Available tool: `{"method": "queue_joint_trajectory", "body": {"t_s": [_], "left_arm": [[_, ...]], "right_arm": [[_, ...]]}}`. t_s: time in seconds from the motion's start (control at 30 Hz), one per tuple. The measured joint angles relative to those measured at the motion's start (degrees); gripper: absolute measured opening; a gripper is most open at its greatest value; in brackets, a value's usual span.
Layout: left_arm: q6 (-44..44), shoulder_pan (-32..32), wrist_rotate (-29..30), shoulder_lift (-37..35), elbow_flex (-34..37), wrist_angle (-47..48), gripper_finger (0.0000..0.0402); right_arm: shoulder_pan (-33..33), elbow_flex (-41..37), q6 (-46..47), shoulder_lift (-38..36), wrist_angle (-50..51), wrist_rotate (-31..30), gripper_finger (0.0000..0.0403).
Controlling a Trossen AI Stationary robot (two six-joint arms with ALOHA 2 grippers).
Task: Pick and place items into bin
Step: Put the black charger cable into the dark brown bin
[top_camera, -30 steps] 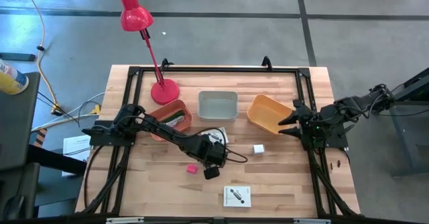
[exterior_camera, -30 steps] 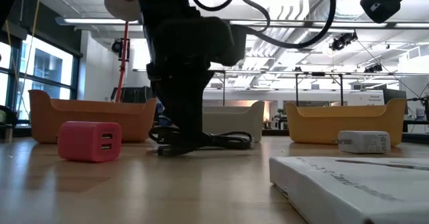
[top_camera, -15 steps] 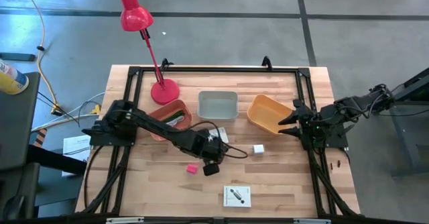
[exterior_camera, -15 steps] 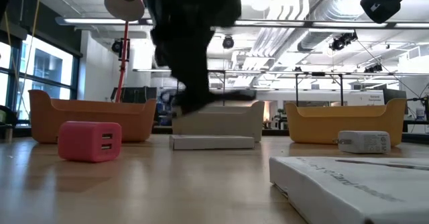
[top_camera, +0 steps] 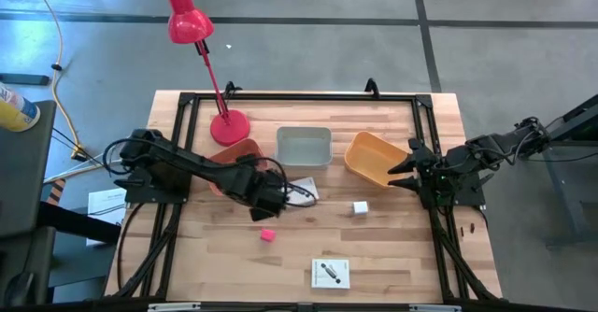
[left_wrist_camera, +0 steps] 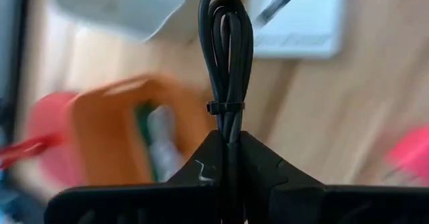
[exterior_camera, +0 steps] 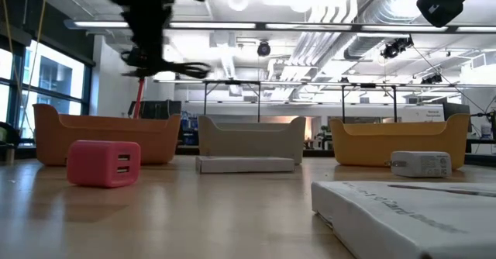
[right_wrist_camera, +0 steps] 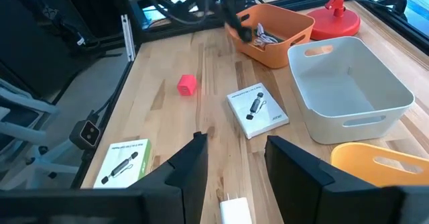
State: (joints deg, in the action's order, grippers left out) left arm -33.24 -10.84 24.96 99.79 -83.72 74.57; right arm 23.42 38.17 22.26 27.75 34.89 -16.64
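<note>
The left gripper point(top_camera: 271, 198) hangs above the tabletop point(top_camera: 392, 247) near its middle, beside the left orange bin point(top_camera: 245, 153), and its fingers are clamped on the black cable point(left_wrist_camera: 228, 70). In the left wrist view the cable is a folded bundle, tied with a small band, and it stands up from between the fingers. In the low view it hangs high in the air, well above the wood.

The cable looks light and soft. It will probably bend and swing when the arm moves, so a loose end may catch on a bin wall. The tied part is the best place to hold it, because there the loops stay together; the fingers hold it just below the band.

The left orange bin already has a few things inside, perhaps a green stick, but this is hard to tell. Toward the far edge stand a grey bin point(top_camera: 304, 146) and a second orange bin point(top_camera: 374, 158). A white packet point(top_camera: 304, 189) lies just beside the left gripper. A pink block point(top_camera: 267, 235) and a white block point(top_camera: 360, 207) lie farther toward the near edge, and another packet point(top_camera: 330, 273) lies close to that edge. A red lamp point(top_camera: 187, 18) stands at the far left corner.

The right gripper point(right_wrist_camera: 231, 158) waits at the right edge, with fingers apart and nothing between them.
</note>
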Motion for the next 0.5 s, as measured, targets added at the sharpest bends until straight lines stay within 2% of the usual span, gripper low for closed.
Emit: {"method": "queue_joint_trajectory", "body": {"t_s": [0.17,0.33,0.5], "left_arm": [[0.4,0.8,2.3,-0.1,0.4,9.7,0.0004],[4.3,3.2,2.9,-0.8,5.6,8.6,0.001],[7.5,6.2,1.4,-3.1,13.0,2.1,0.0009]], "right_arm": [[0.0,0.0,2.3,0.1,0.0,-3.8,0.0139],[0.0,0.0,5.1,0.2,-2.0,-7.8,0.0139],[0.0,-0.1,6.1,1.1,-4.9,-9.7,0.0139]]}}
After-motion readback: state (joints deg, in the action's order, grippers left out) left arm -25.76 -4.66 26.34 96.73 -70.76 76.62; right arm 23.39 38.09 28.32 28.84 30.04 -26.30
